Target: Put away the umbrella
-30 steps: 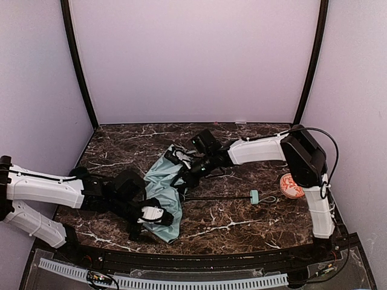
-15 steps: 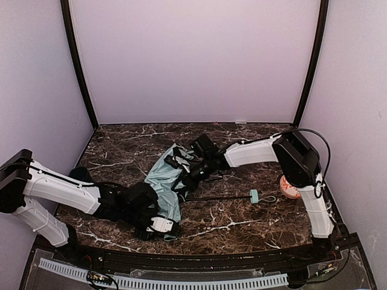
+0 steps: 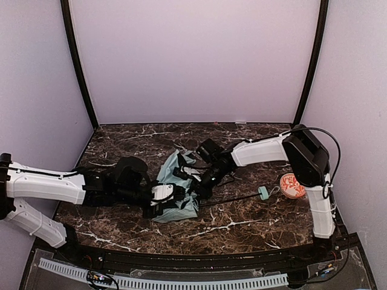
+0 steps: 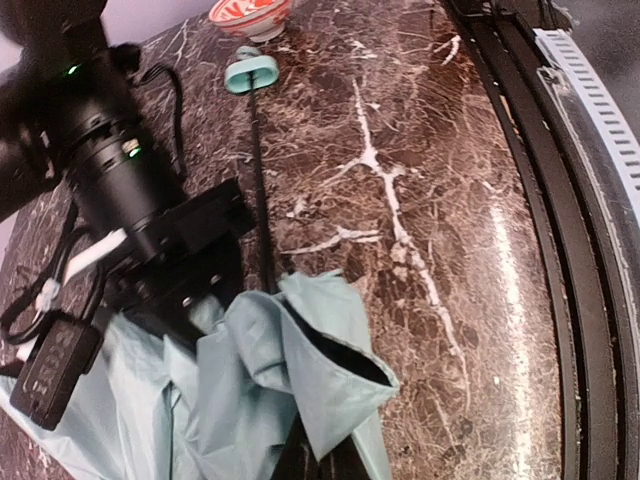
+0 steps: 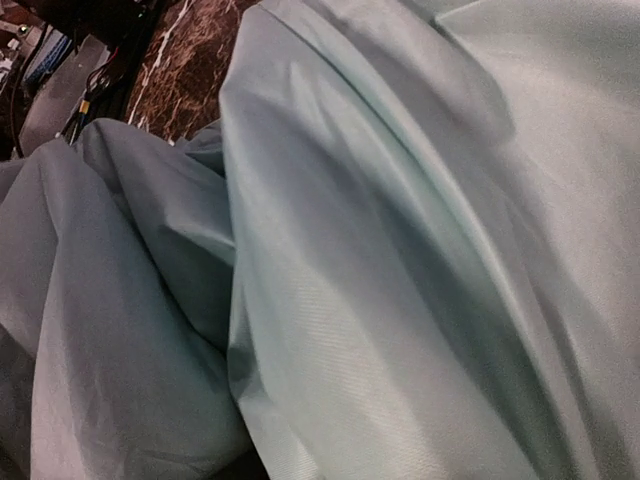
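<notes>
The umbrella [image 3: 176, 194] lies half collapsed in the middle of the table, its pale mint fabric bunched up. Its thin black shaft [image 3: 233, 198] runs right to the small mint handle [image 3: 263, 192]. My left gripper [image 3: 172, 193] is shut in the fabric's front folds. In the left wrist view the fabric [image 4: 285, 375] drapes over my fingers, with the shaft [image 4: 262, 190] and handle [image 4: 252, 72] beyond. My right gripper [image 3: 203, 185] is shut at the fabric's right side, near the shaft's upper end. In the right wrist view the mint fabric [image 5: 380, 280] fills the picture and hides the fingers.
An orange-red bowl with a white pattern [image 3: 292, 185] sits at the right, just past the handle, and shows at the top of the left wrist view [image 4: 250, 12]. The table's black front rim [image 4: 545, 180] runs close by. Lilac walls enclose the table.
My left gripper shut and moved from the fabric's front edge back and right, gathering the fabric toward the middle. The handle slid slightly right. The right gripper stayed shut in the fabric.
</notes>
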You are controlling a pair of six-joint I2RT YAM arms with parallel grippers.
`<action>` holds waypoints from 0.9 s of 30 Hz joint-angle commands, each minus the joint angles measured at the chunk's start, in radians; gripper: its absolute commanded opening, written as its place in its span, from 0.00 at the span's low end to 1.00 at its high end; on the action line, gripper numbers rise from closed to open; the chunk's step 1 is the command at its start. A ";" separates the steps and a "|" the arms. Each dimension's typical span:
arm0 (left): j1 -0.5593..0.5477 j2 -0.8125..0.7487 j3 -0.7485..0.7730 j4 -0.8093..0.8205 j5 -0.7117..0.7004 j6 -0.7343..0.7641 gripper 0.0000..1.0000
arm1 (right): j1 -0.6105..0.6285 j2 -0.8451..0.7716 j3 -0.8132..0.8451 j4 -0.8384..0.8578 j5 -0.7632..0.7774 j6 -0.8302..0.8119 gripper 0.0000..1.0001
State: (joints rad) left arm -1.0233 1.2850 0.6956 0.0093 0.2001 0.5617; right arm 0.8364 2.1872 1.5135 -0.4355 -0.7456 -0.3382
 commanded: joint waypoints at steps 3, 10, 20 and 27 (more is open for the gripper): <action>0.119 0.074 0.039 0.150 0.037 -0.175 0.00 | -0.006 -0.037 -0.049 -0.206 -0.075 -0.149 0.00; 0.190 0.249 0.142 0.185 0.027 -0.206 0.00 | -0.013 -0.018 -0.045 -0.234 -0.142 -0.198 0.00; 0.223 0.492 0.212 0.096 0.119 -0.155 0.00 | -0.102 -0.057 -0.096 -0.052 -0.250 -0.088 0.19; 0.233 0.568 0.266 -0.003 0.197 -0.122 0.00 | -0.202 -0.165 -0.215 0.099 -0.206 0.077 0.38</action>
State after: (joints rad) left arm -0.7967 1.8114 0.9585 0.1322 0.3634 0.4118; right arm 0.6937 2.1288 1.3605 -0.4564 -0.9634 -0.3695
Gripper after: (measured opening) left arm 0.009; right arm 0.330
